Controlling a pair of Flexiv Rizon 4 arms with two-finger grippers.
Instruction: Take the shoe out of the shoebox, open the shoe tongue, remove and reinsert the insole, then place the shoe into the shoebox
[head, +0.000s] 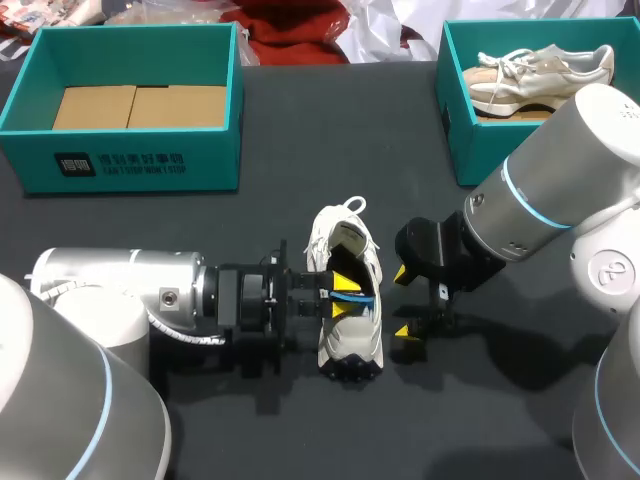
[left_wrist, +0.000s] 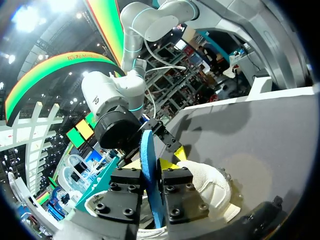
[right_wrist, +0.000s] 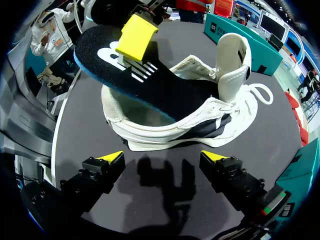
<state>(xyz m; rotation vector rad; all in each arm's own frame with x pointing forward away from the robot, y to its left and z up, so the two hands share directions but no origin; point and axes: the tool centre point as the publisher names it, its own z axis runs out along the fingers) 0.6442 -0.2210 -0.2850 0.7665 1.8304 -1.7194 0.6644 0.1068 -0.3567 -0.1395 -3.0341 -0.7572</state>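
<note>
A white shoe (head: 349, 345) (right_wrist: 175, 131) stands upright on the black table, toe pointing to the far side and tongue (right_wrist: 231, 60) pulled up. A black insole with a blue underside (right_wrist: 150, 85) (left_wrist: 148, 150) lies partly in the shoe, its heel end raised above the collar. My left gripper (head: 345, 296) (left_wrist: 150, 165) comes in from the left and is shut on that raised end; one yellow fingertip (right_wrist: 135, 32) rests on top of it. My right gripper (head: 403, 300) (right_wrist: 162, 157) stands open just right of the shoe, touching nothing.
A teal shoebox (head: 130, 160) with cardboard inside stands at the back left. A second teal box (head: 455, 110) at the back right holds another pale shoe (head: 540, 72). Bare table lies in front of the shoe.
</note>
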